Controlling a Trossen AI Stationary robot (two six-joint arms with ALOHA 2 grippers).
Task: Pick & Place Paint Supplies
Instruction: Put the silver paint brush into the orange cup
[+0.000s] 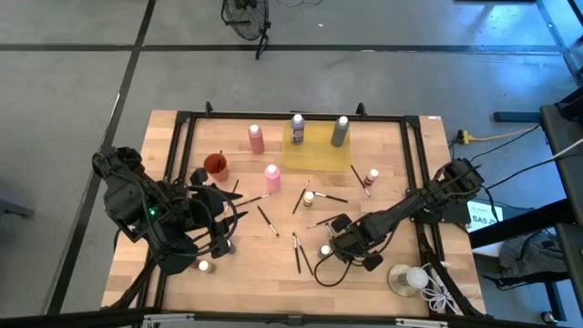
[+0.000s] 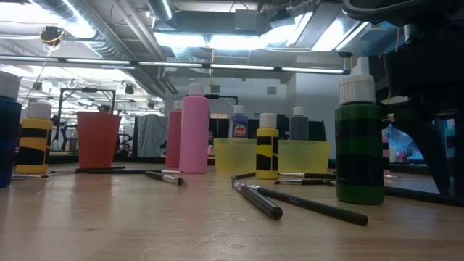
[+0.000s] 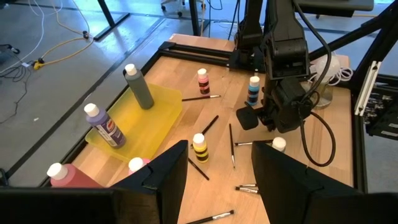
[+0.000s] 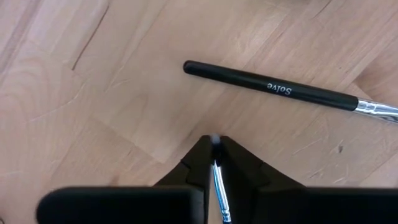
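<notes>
- The right gripper (image 4: pixel 213 163) is seen low over the pale wooden table top (image 4: pixel 93 93), its two dark fingers closing on a thin paintbrush with a silvery ferrule (image 4: pixel 217 186), which is not yet clamped between the fingertips.
- Just beyond those fingertips a second paintbrush with a black handle and white lettering (image 4: pixel 273 90) is found lying flat on the wood, apart from the gripper.
- From above, the right gripper (image 1: pixel 339 239) is placed at the table's near middle, with a small white-capped bottle (image 1: pixel 325 251) just beside it and loose thin dark brushes (image 1: pixel 297 253) scattered close by.
- A yellow-and-black striped bottle (image 1: pixel 309 197) is set a little farther toward the middle of the table.
- A translucent yellow tray (image 1: pixel 315 157) is seen at the far side, with a purple bottle (image 1: pixel 297 129) and a grey bottle (image 1: pixel 340 131) standing at its far edge.
- Two pink bottles (image 1: pixel 256 138) (image 1: pixel 271 178) and a red cup (image 1: pixel 216 166) are placed to the tray's left.
- The left gripper (image 3: pixel 219 177) is held over the near left of the table, its fingers parted and nothing between them.
</notes>
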